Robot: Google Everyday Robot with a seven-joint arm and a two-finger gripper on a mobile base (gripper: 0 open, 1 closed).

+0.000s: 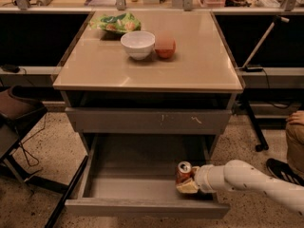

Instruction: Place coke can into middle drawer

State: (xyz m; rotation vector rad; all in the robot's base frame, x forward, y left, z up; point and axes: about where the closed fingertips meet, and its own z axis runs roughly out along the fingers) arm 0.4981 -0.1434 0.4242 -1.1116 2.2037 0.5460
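Observation:
The coke can (184, 171), red-orange with a silver top, stands upright inside the open middle drawer (133, 177), near its front right corner. My gripper (188, 185) reaches in from the right on a white arm and is shut on the can's lower body. The can's base sits at or just above the grey drawer floor; I cannot tell whether it touches. The gripper hides the can's bottom.
Above, a closed grey drawer front with white scuff marks (161, 120). On the tabletop (199, 70) are a white bowl (137, 44), a red apple (165, 47) and a green chip bag (118, 22). A chair (16, 113) stands left; a person's leg (295, 144) is right.

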